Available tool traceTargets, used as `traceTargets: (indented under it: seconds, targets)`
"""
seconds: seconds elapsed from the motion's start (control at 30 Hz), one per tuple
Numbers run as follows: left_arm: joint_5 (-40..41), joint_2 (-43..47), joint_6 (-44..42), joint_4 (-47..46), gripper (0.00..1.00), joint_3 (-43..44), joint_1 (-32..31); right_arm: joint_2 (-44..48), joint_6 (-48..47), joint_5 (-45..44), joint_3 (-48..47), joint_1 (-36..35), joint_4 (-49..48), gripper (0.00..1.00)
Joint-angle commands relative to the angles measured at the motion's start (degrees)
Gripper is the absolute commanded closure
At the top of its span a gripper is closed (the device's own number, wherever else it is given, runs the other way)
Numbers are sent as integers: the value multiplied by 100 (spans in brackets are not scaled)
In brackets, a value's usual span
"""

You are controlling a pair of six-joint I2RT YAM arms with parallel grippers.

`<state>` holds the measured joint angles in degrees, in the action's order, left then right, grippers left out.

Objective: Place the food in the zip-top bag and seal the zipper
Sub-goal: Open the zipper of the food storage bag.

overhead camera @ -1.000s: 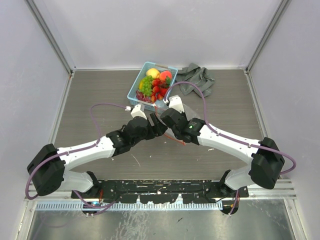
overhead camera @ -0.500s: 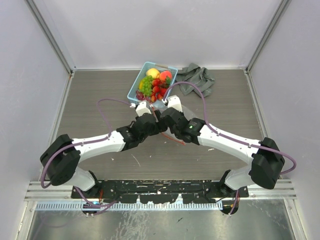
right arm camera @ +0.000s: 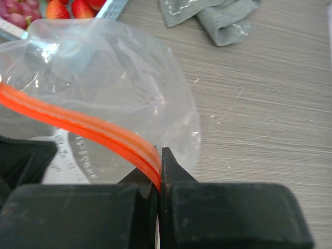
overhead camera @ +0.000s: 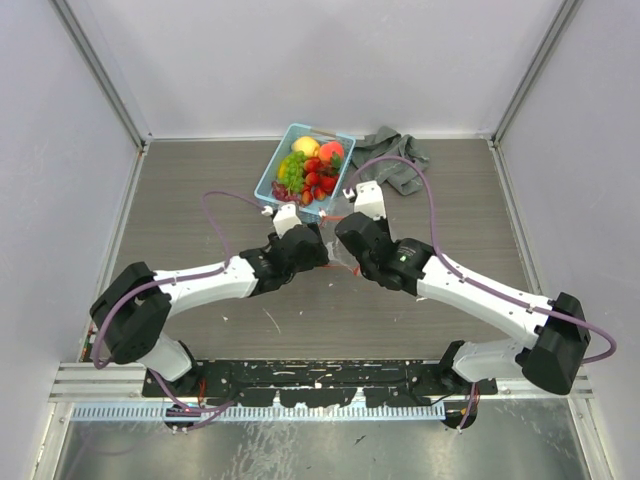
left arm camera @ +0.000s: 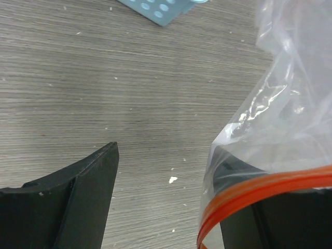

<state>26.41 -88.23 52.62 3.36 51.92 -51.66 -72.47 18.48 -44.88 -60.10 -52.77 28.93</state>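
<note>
The clear zip-top bag (right arm camera: 114, 88) (overhead camera: 338, 258) is held up off the table between my two grippers. My right gripper (right arm camera: 160, 174) is shut on its red-orange zipper (right arm camera: 78, 124) at the mouth edge; in the top view it (overhead camera: 345, 222) sits just in front of the basket. My left gripper (left arm camera: 166, 207) is open; its right finger (left arm camera: 280, 223) shows behind the plastic and the zipper strip (left arm camera: 259, 189), its left finger (left arm camera: 78, 202) is apart over bare table. The food (overhead camera: 310, 165), lemon, peach, grapes and strawberries, lies in the blue basket.
The light blue basket (overhead camera: 268, 185) stands at the back centre, its corner showing in both wrist views (left arm camera: 161, 8) (right arm camera: 111, 8). A crumpled grey cloth (overhead camera: 395, 160) lies to its right, also in the right wrist view (right arm camera: 218, 18). Walls close in the table's sides and back.
My left arm has moved down, bringing its open gripper to the bag's mouth. My right arm has shifted right and back, still holding the zipper.
</note>
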Motion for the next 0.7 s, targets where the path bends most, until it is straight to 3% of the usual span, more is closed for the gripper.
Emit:
traceTargets:
  seconds: [0.0,0.33,0.67]
  targets:
    - [363,222,-271,409,29,85,59,133,-89,-1062,2,47,24,100]
    - [37,747,-550,576,26,82,60,-34,-262,-1093,78,76,-74,100]
    - [-629,1485,-816,501,6,48,119,-268,-447,-1327,3,178,16,100]
